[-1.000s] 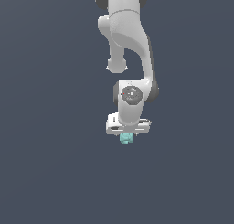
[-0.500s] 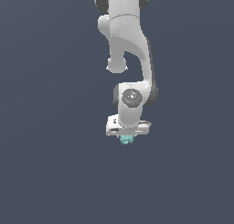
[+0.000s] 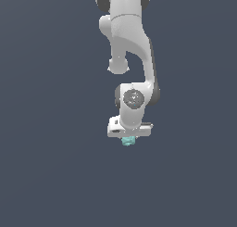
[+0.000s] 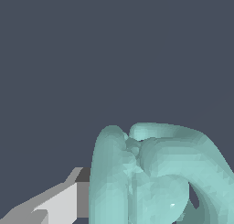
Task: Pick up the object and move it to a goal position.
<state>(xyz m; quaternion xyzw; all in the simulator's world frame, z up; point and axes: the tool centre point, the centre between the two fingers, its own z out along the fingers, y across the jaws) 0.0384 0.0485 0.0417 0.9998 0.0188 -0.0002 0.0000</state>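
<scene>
The object (image 3: 128, 140) is a small teal knobbly lump with loop-like bumps, sitting right under the white gripper (image 3: 128, 139) in the exterior view. In the wrist view the object (image 4: 155, 173) fills much of the picture, close to the camera, with one grey-white finger (image 4: 59, 202) pressed against its side. The other finger is hidden behind the object. The gripper is shut on the object. The white arm (image 3: 132, 59) hangs down from above.
A plain dark grey-blue ground (image 3: 46, 166) lies all around the arm in both views. No other objects, containers or edges show.
The arm and gripper have stayed at about the same height with the teal object in the grip; the hold has not changed.
</scene>
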